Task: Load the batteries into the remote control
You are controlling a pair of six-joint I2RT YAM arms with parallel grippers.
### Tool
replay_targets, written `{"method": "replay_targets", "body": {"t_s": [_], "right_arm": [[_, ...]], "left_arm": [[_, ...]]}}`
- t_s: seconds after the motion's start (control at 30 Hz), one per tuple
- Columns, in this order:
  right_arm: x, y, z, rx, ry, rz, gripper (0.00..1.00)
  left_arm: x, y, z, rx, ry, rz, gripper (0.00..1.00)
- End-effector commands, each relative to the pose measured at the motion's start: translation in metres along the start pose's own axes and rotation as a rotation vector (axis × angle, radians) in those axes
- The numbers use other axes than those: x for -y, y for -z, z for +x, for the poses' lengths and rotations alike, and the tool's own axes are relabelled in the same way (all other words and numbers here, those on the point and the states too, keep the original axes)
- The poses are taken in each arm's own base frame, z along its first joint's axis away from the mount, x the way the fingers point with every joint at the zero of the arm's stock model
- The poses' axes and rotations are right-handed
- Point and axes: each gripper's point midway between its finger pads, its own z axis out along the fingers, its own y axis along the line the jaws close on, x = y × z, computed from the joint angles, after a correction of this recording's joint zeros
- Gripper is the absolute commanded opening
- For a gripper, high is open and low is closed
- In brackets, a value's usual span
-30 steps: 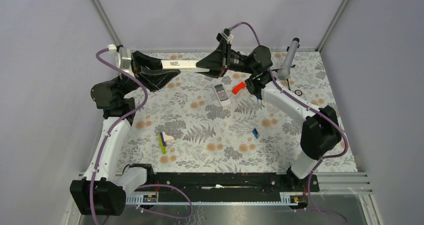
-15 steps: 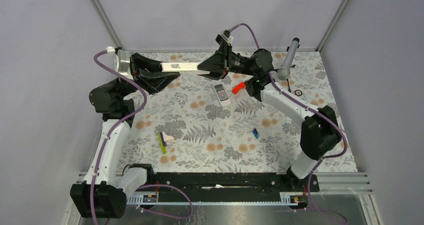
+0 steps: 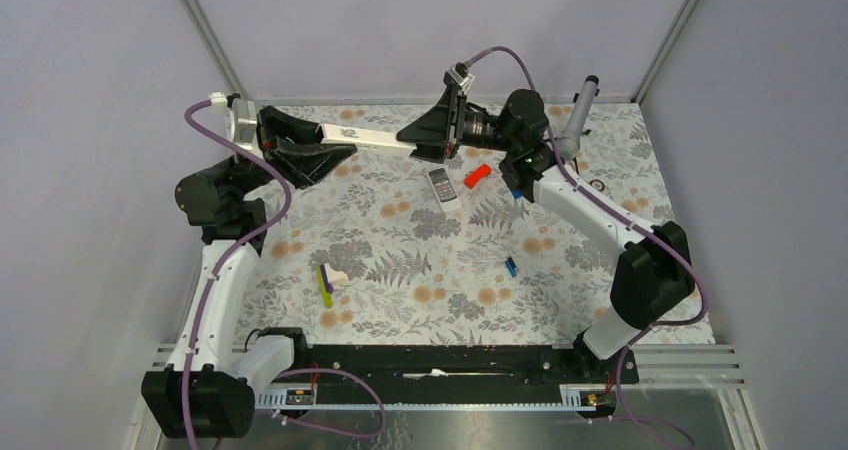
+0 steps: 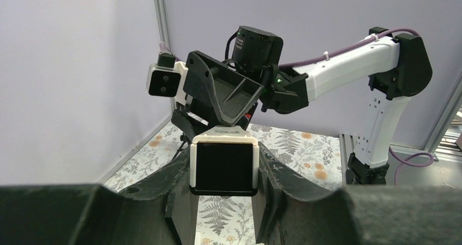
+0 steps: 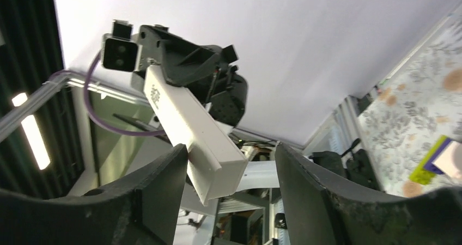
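Blue battery (image 3: 510,266): near right on surface, unmoved. Remote (image 3: 441,187): farther, centre, untouched. Bar (image 3: 365,136): aloft at far side, shifted slightly; left jaws clamp one end, right jaws straddle the other, grip unclear. Loading not begun.

LIGHT: bright, even, diffuse, from overhead | SHADOWS: soft and faint on table (image 3: 430,270) | GLARE: light strip (image 5: 31,133) blown out in right wrist view | FOCUS: near fingers (image 4: 81,212) dark and blurred in wrist views | TOP VIEW: sharp throughout

Matt white plastic bar (image 3: 365,136), printed cloth (image 3: 440,260) (smooth)
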Motion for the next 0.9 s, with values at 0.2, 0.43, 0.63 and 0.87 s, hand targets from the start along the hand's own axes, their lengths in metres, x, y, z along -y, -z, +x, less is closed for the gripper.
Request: {"method": "replay_targets", "body": {"t_s": [0.2,0.43,0.63,0.87], "right_arm": [[0.024,0.010,-0.009,0.062,0.108,0.180,0.55],[0.015,0.009,-0.007,0.036,0.066,0.164,0.35],[0.009,0.007,-0.005,0.026,0.023,0.121,0.64],[0.003,0.004,0.000,-0.016,-0.027,0.042,0.73]], "left_arm": [[0.012,0.001,-0.015,-0.008,-0.133,-0.006,0.00],[0.003,0.006,-0.001,-0.060,-0.149,-0.052,0.00],[-0.001,0.009,0.005,-0.065,-0.154,-0.078,0.00],[-0.004,0.008,0.006,-0.061,-0.143,-0.077,0.00]]}}
